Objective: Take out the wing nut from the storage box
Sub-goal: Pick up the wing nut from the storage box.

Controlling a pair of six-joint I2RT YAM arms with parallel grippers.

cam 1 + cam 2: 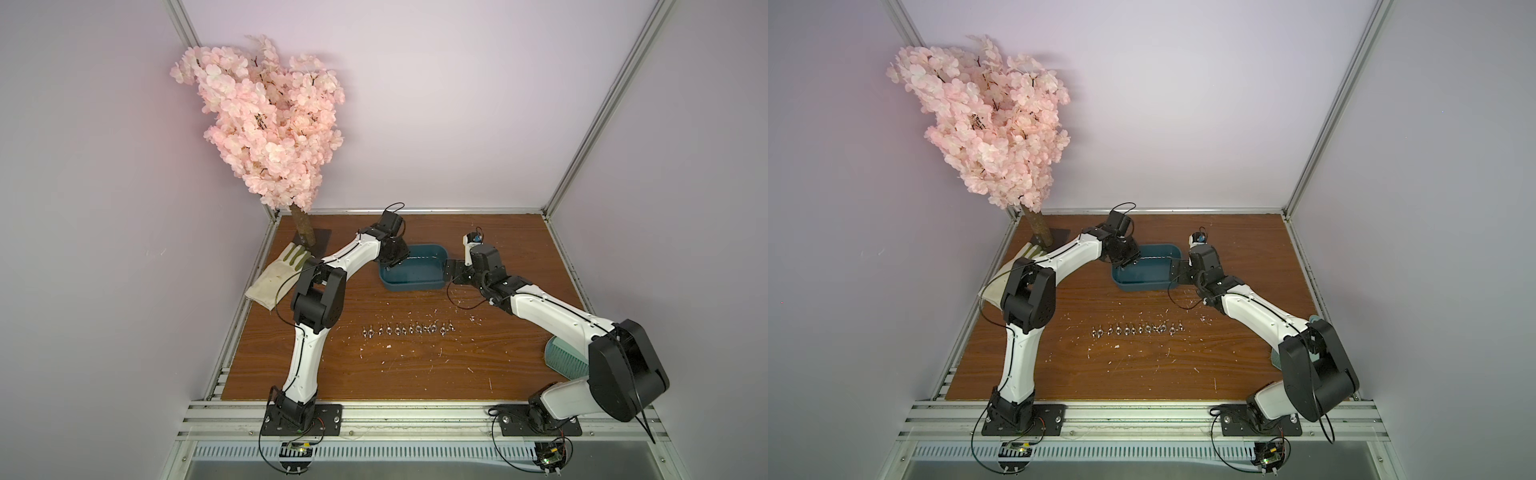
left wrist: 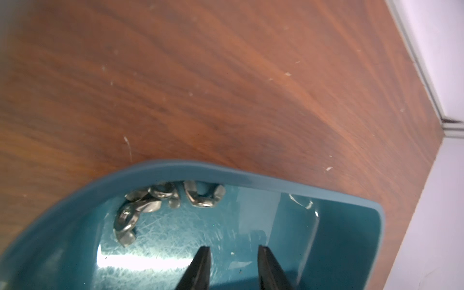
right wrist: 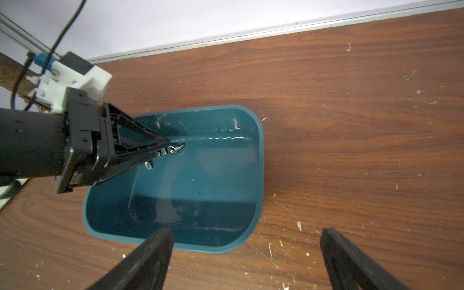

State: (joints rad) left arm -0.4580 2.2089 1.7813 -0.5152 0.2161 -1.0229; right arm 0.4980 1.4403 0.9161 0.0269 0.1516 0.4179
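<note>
Wing nuts (image 2: pixel 160 194): a few silver ones in box (image 2: pixel 251 175), bunched vs its wall near a corner, just ahead of L gripper (image 2: pixel 232 248) tips, off to one side; none gripped.
Glove (image 1: pixel 274 278): pale, flat on table (image 1: pixel 374 374), well behind L gripper, beside L arm's elbow.
Tree (image 1: pixel 266 120): pink blossom, trunk on dark base in back corner; behind L gripper, on the side away from R gripper (image 3: pixel 246 231).
L gripper: dipped into box at the end nearest its own arm, tips low over the floor. Jaws part-way apart, bare box floor showing btwn them, holding nothing.
Box: teal tub on table btwn the 2 grippers. L gripper inside one end, R gripper at the opp end.
Row (image 1: pixel 409 329): small metal bits lined up on table outside box, back toward the arm bases from both grippers. Too small to tell shape.
R gripper: jaws spread wide, empty. Sits at box's end, one finger over the rim corner, the other over bare table beside box. Touching rim or not: can't tell.
Mint thing (image 1: pixel 565 357): ribbed, half hidden under R arm, far behind R gripper.
</note>
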